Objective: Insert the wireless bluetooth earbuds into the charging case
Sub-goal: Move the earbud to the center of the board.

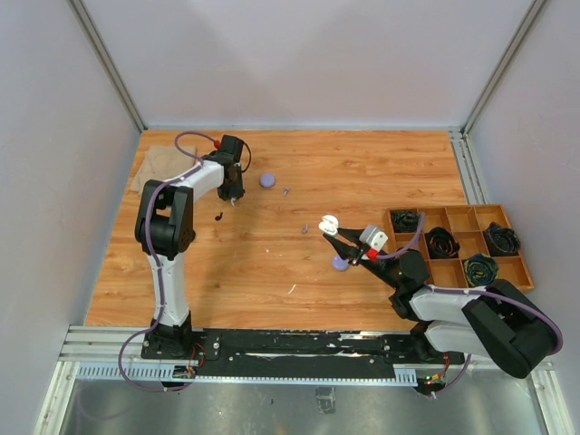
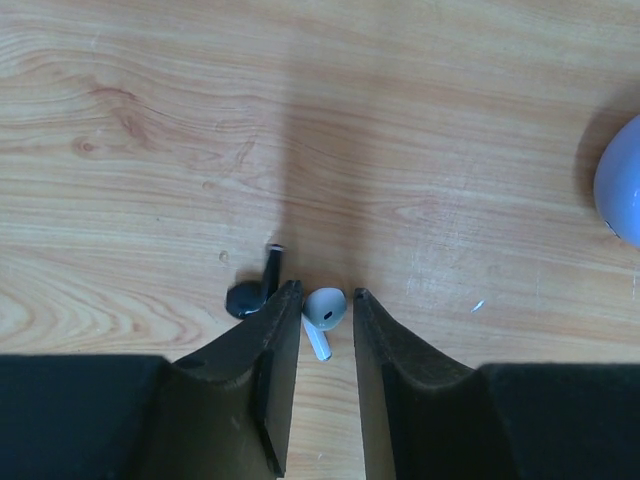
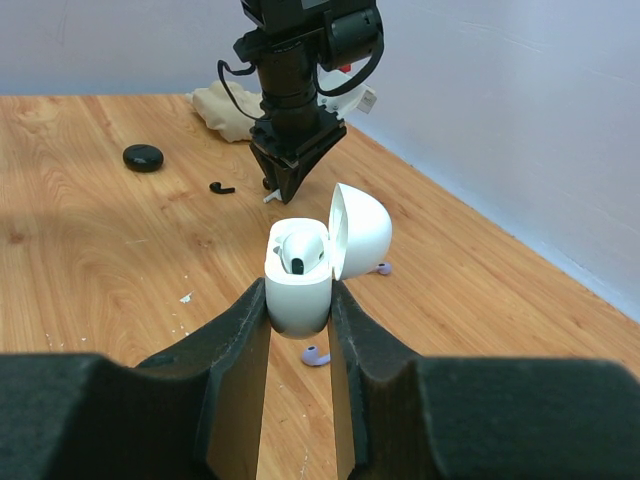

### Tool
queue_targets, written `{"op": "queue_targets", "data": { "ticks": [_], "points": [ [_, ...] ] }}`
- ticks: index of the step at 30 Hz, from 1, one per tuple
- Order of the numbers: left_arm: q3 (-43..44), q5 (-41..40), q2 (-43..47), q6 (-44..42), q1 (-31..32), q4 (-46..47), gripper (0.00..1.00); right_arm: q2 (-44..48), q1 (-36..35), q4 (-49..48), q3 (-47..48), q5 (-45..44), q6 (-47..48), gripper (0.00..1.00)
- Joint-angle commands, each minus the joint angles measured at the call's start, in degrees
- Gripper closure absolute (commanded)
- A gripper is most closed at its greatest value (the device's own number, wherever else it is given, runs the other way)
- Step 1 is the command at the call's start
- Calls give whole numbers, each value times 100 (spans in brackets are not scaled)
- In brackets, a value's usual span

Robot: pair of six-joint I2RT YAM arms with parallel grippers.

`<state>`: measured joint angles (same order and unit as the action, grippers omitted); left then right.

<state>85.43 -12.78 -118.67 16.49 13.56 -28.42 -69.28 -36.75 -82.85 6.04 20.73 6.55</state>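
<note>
- The white earbud (image 2: 325, 308) lies on the table (image 2: 420, 120), low in the left wrist view and just left of centre. Its head points toward the top of the frame and its stem runs down and slightly right, so the long axis is near vertical.
- The left gripper (image 2: 328, 290) stands around it with both fingers close beside it; I cannot tell whether they pinch it.
- A black earbud (image 2: 255, 290) lies just left of the left finger, stem up and head at the lower left.
- The right gripper (image 3: 298, 288) is clamped on the case (image 3: 297, 305), mid-frame in the right wrist view. The case is upright with its lid hinged open to the right.
- A second white earbud (image 3: 298, 250) sits in the case, dark tip showing.
- Two purple earbuds (image 3: 316, 355) lie on the table below and right of the case.
- The table is pale wood with long grain.
- Plain grey walls (image 1: 299, 54) with metal corner posts surround it.
- A tray (image 1: 458, 217) with coiled black cables sits at the right of the top view.
</note>
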Motion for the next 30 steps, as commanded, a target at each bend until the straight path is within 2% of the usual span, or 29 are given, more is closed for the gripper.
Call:
{"op": "queue_targets", "data": {
  "ticks": [1, 7, 14, 30],
  "points": [
    [-254, 169, 34, -33, -38, -205, 69, -17, -78, -283, -51, -56, 119, 99],
    [-592, 291, 254, -6, -13, -160, 78, 2, -76, -267, -50, -43, 110, 99],
    [-1131, 452, 681, 49, 261, -90, 80, 23, -72, -230, -37, -26, 109, 99],
    [-2390, 601, 1888, 483, 1706, -79, 79, 90, -75, -223, -41, 45, 98, 99]
  ]
}}
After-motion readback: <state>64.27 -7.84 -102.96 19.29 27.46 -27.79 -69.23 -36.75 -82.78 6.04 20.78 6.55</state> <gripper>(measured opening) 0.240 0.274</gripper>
